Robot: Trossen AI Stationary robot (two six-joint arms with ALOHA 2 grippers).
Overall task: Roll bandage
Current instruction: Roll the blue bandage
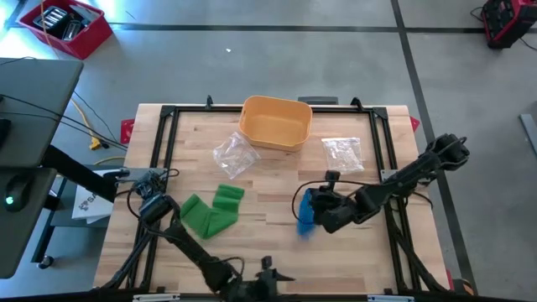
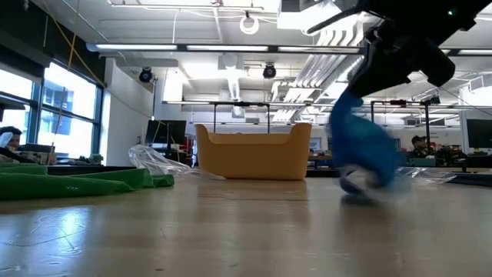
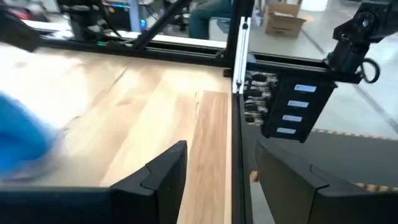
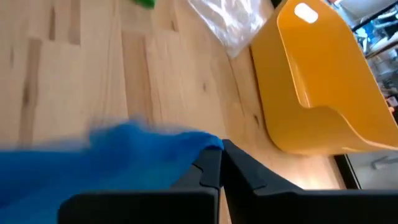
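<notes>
I see the blue bandage (image 1: 305,214) hanging from my right gripper (image 1: 312,201), right of the worktop's (image 1: 268,243) centre, its lower end brushing the wood. That gripper's fingers are pinched fully together on the bandage's top edge. My left gripper (image 1: 281,277) sits at the worktop's near edge, fingers partly open, holding nothing. A green bandage (image 1: 211,210) lies flat to the left; the yellow bin (image 1: 275,122) stands behind.
</notes>
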